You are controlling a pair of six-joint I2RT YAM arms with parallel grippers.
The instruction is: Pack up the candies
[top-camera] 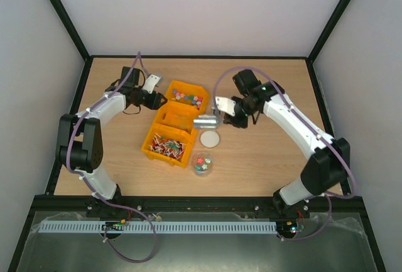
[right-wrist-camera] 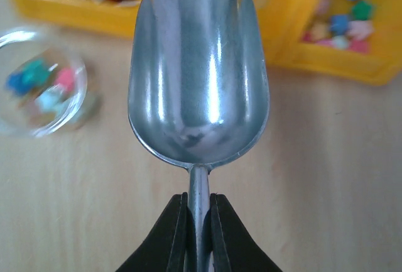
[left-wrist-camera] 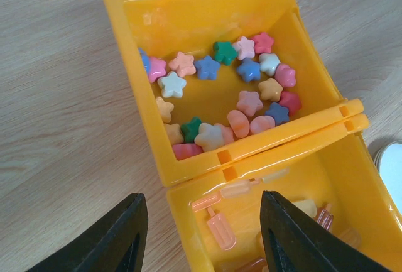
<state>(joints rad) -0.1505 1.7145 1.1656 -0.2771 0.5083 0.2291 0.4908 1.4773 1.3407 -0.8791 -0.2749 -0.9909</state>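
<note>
top: candies [top-camera: 186, 96] in far compartment of tray [top-camera: 164, 157], a few in jar [top-camera: 202, 164] beside tray on tabletop [top-camera: 264, 159] | left wrist: left claw [left-wrist-camera: 201, 218] spread above tray | right wrist: right claw [right-wrist-camera: 199, 206] pinching metal scoop [right-wrist-camera: 198, 71] handle beside tray

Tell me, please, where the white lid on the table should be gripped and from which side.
Probably by its rim, from straight above: the white lid lies flat on the table, so only its thin edge offers a hold. Open the fingers across its width, clear of the yellow bin beside it.
</note>
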